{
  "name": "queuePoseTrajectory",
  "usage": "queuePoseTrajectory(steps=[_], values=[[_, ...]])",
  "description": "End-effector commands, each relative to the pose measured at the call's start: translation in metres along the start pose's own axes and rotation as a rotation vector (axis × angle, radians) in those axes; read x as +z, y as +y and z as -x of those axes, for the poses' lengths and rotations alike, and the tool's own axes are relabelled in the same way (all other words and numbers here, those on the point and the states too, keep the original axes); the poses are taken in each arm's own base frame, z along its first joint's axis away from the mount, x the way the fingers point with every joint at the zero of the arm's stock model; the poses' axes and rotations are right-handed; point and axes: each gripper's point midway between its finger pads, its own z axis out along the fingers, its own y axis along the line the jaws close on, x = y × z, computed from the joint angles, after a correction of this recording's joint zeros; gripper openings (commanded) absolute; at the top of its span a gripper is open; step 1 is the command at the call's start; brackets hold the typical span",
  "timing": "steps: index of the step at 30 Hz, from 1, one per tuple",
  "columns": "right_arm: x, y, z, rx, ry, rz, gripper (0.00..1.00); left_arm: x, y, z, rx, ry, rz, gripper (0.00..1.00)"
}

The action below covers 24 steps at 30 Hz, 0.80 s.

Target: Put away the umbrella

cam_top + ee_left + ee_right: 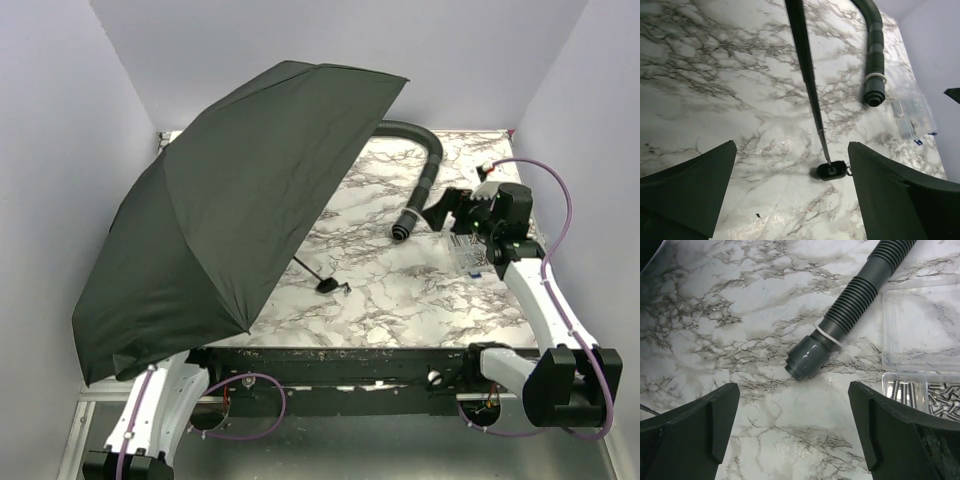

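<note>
2 grippers released, both empty. Left gripper (792, 172) sits under the open black fabric umbrella (230, 200). Right gripper (792, 412) and grey ribbed hose (850, 310) are right of umbrella.

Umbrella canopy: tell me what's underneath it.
Under the canopy, the thin shaft runs down to the small handle on the marble table. From above, the canopy covers the table's left side and most of the left arm, so anything else there is hidden.
</note>
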Motion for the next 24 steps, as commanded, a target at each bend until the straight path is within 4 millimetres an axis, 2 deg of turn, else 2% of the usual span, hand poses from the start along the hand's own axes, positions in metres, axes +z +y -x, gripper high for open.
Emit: queuePoseTrajectory(steps=[1, 4, 8, 11, 15, 18, 24], values=[[-0.004, 0.019, 0.007, -0.03, -0.011, 0.093, 1.0, -0.003, -0.024, 0.002, 0.012, 0.012, -0.113, 0.99], [-0.007, 0.039, -0.003, -0.125, 0.017, 0.244, 1.0, -0.004, -0.028, 0.001, 0.016, 0.016, -0.131, 0.99], [-0.031, 0.094, -0.033, -0.391, 0.046, 0.714, 1.0, -0.005, -0.03, 0.001, 0.008, 0.013, -0.141, 0.99], [-0.038, 0.12, -0.049, -0.515, 0.07, 0.898, 1.0, -0.004, -0.034, -0.002, -0.022, -0.001, -0.182, 0.99], [-0.013, 0.148, -0.067, -0.643, 0.157, 0.935, 1.0, -0.003, -0.038, -0.006, -0.079, -0.033, -0.24, 0.98], [0.009, 0.177, -0.085, -0.691, 0.229, 0.971, 1.0, -0.002, -0.035, -0.011, -0.109, -0.045, -0.24, 0.99], [0.052, 0.246, -0.089, -0.614, 0.215, 1.052, 1.0, 0.002, -0.025, -0.02, -0.161, -0.042, -0.214, 0.99]])
